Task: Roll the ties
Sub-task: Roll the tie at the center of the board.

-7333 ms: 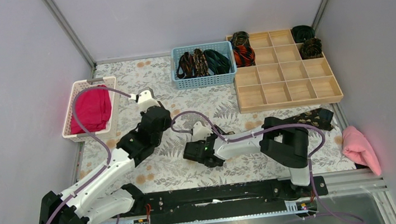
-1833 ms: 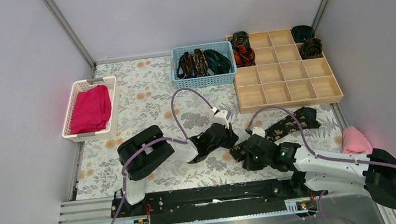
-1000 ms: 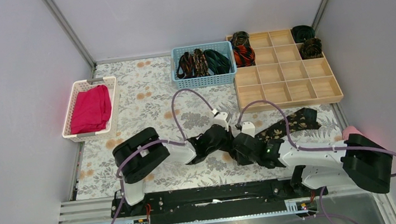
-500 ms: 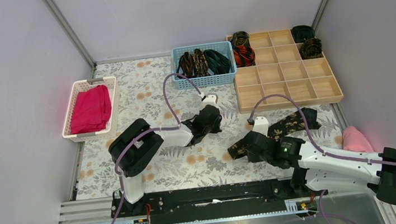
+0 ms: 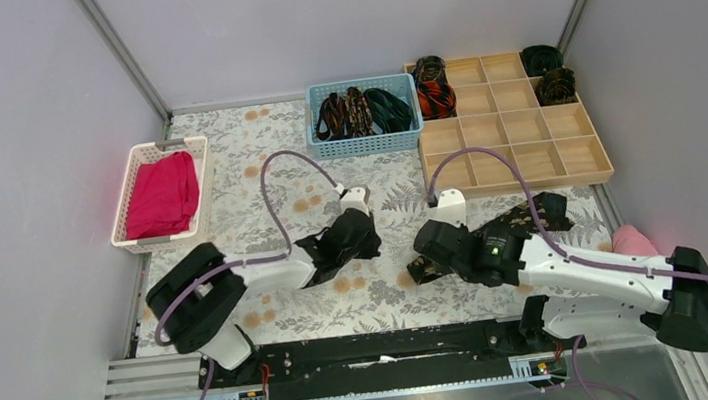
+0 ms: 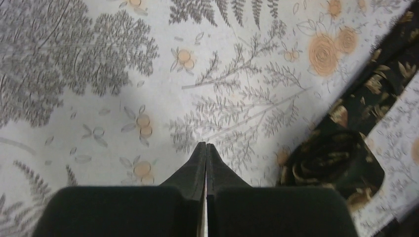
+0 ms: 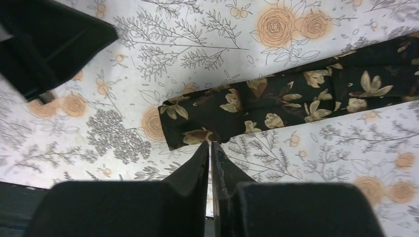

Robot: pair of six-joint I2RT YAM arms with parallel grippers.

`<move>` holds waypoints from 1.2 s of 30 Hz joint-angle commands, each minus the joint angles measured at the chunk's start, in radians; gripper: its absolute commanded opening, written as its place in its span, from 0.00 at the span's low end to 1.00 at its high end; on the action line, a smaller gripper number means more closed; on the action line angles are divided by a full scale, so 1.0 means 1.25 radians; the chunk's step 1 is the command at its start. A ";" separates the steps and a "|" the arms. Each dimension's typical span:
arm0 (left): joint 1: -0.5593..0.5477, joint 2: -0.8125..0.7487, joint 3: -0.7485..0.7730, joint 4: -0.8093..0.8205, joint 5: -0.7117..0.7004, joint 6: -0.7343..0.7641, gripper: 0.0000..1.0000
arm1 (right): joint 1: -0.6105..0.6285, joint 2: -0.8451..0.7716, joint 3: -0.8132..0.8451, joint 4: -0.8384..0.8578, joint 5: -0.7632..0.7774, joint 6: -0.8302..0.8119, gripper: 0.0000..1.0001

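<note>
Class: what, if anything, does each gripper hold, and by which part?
Left gripper: shut, holding nothing. Right gripper: its tips hover above the black gold-flecked tie near its end, holding nothing.

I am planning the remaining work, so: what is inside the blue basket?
Loosely bunched ties fill the blue basket: black-red, brown-patterned and dark green ones. Their number, and anything beneath them, is hidden by the top layer.
</note>
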 commanded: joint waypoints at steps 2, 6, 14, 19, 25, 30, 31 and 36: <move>-0.008 -0.132 -0.120 0.011 -0.007 -0.076 0.00 | 0.078 0.114 0.124 -0.127 0.128 -0.049 0.13; -0.009 -0.275 -0.196 -0.026 -0.058 -0.119 0.00 | 0.151 0.257 0.237 -0.238 0.224 -0.023 0.37; -0.007 -0.603 -0.243 -0.243 -0.258 -0.192 0.00 | 0.203 0.448 0.307 -0.255 0.246 -0.016 0.57; -0.008 -0.724 -0.253 -0.321 -0.304 -0.197 0.00 | 0.210 0.560 0.325 -0.231 0.248 -0.043 0.60; -0.006 -0.718 -0.258 -0.332 -0.303 -0.191 0.00 | 0.210 0.627 0.330 -0.189 0.252 -0.065 0.66; -0.007 -0.703 -0.261 -0.320 -0.294 -0.182 0.00 | 0.203 0.686 0.337 -0.198 0.260 -0.060 0.74; -0.006 -0.704 -0.261 -0.318 -0.293 -0.180 0.00 | 0.198 0.696 0.334 -0.198 0.265 -0.058 0.75; -0.007 -0.703 -0.261 -0.311 -0.287 -0.173 0.00 | 0.150 0.693 0.293 -0.168 0.241 -0.041 0.75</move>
